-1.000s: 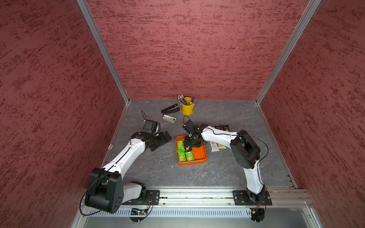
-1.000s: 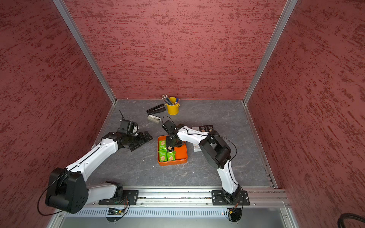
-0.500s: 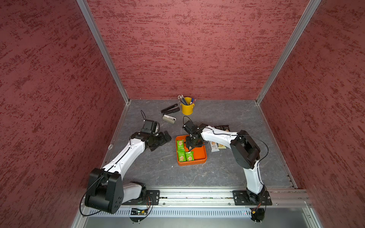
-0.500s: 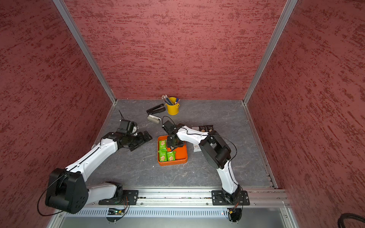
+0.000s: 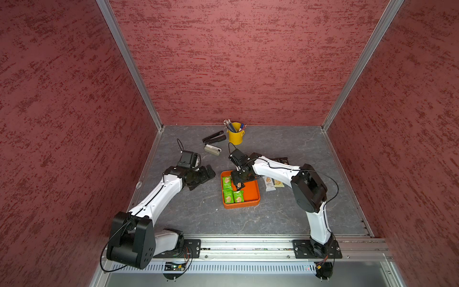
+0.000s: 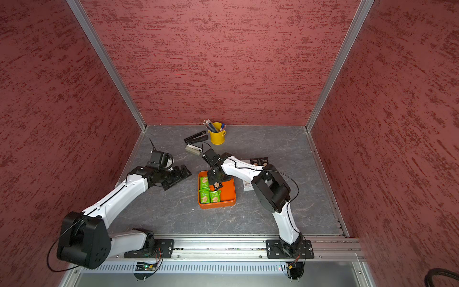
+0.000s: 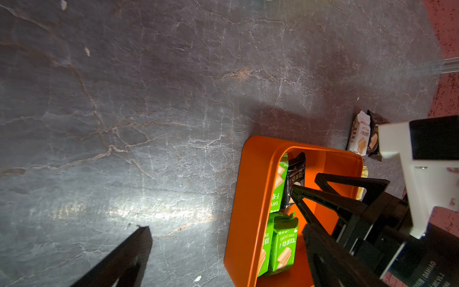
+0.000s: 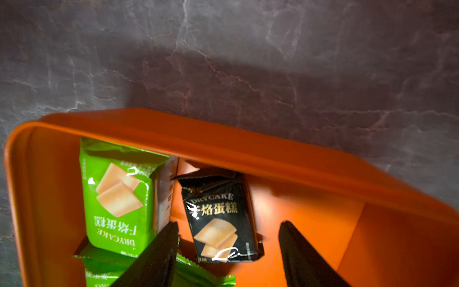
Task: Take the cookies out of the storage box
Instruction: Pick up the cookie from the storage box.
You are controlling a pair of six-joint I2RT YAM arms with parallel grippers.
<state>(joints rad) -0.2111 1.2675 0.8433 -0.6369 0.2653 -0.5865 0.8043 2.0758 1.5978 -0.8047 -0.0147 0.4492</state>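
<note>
I judge the task to be somewhat past the middle. Several cookies already lie outside the orange box (image 5: 241, 205) on the grey worktop (image 5: 248, 223). A white packet (image 5: 268, 184) and a pale yellow packet (image 5: 278, 183) are just beside the box wall at 3 o'clock. Two dark packets (image 6: 259, 161) lie further off at about 1 o'clock, partly hidden behind the right arm.

Inside the box I count four packets. Three green packets (image 5: 228, 196) lie along the 9 o'clock side, one near the 11 o'clock corner and two side by side near the 7 o'clock corner. A black packet (image 8: 221, 218) lies beside the upper green one, close to the 12 o'clock wall. The half of the box toward 3 o'clock is bare orange floor. In the right wrist view a pale strip shows between the green and the black packet. I cannot tell whether it is one more packet.

The right pincer (image 8: 229, 223) is down inside the box with its jaws apart, one on each side of the black packet. A small gap shows on both sides, so it holds nothing. The left pincer (image 5: 203, 179) is spread wide and empty, low over the worktop at 9 o'clock from the box, near it but not touching.

The black packet looks to be the one in hand. After it, the three green ones have to come out.
</note>
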